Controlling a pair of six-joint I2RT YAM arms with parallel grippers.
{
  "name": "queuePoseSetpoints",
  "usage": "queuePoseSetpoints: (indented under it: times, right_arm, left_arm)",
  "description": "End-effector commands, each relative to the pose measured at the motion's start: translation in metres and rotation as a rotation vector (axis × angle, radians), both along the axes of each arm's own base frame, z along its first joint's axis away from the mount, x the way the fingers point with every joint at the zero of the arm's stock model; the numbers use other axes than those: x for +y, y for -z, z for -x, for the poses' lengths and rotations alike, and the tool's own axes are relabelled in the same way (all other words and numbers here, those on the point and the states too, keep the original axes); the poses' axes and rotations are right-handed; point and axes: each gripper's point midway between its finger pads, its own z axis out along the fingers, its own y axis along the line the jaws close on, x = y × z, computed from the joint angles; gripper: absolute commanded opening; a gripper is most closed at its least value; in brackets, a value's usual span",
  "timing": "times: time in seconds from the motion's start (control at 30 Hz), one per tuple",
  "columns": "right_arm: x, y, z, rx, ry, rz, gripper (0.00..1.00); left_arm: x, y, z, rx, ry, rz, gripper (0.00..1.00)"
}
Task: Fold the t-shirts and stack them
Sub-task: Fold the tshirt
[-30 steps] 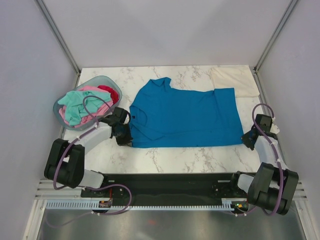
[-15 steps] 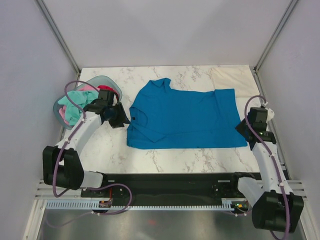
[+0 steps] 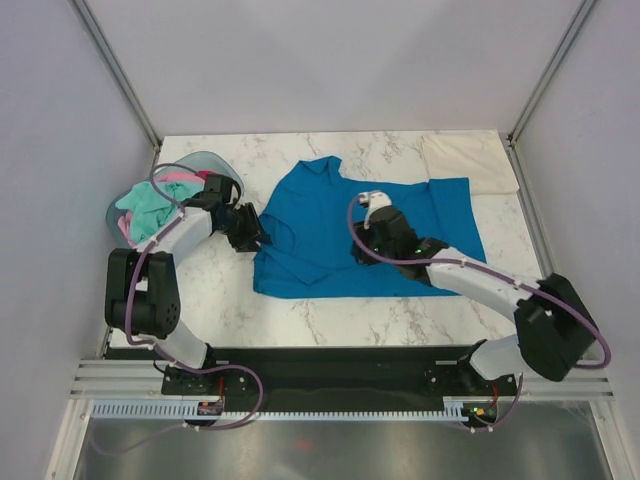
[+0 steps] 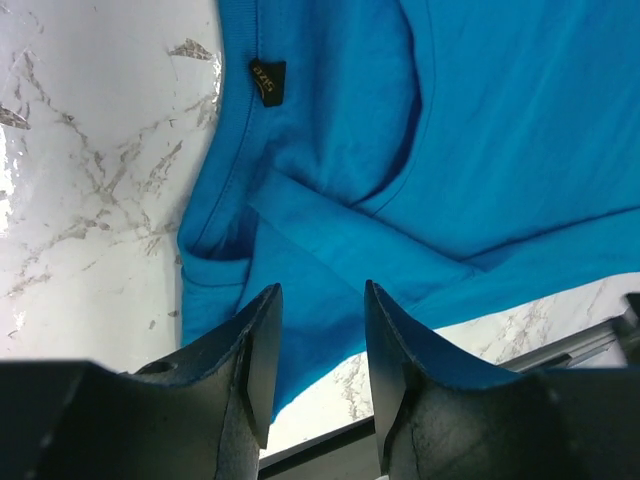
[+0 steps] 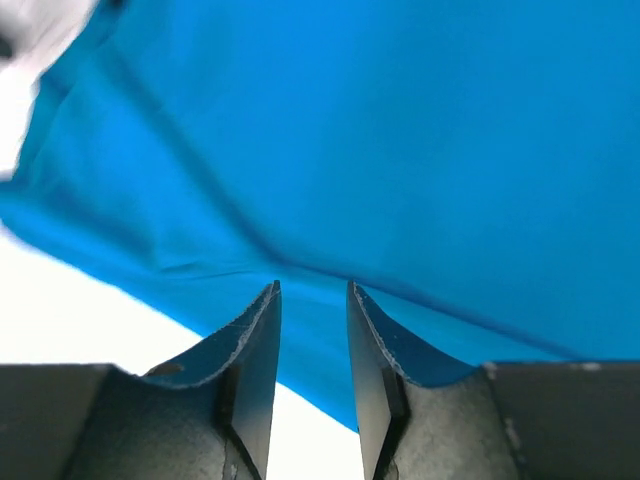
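The basket (image 3: 205,156) at the counter's (image 3: 330,312) left edge holds crumpled shirts (image 3: 140,205), mint green, pink and red. The blue shirt (image 3: 320,215) lies flat mid-counter. The left tool (image 3: 250,232) hovers over the blue shirt's collar end, jaws apart and empty. The right tool (image 3: 366,248) hangs above its middle, narrowly parted and empty.

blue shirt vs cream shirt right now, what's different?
The blue shirt lies spread across the middle; the cream shirt sits compact in the far right corner. The blue shirt covers far more area than the cream shirt. The left end effector and right end effector are over the blue shirt; neither is near the cream shirt. Shared: both plain, lying flat.
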Motion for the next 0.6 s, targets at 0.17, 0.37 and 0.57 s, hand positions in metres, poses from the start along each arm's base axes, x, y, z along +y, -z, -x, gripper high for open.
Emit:
queuePoseSetpoints:
  times: [0.17,0.37,0.57]
  right_arm:
    - [0.116,0.004,0.010,-0.215,-0.461,0.116,0.41]
    - [0.128,0.010,0.003,-0.232,-0.447,0.119,0.38]
    - [0.117,0.006,0.009,-0.251,-0.428,0.106,0.37]
  left_arm:
    - [0.003,0.017,-0.015,0.012,-0.012,-0.022,0.46]
    - [0.004,0.031,-0.028,0.047,-0.046,-0.042,0.45]
    - [0.003,0.032,-0.042,0.027,-0.057,-0.050,0.37]
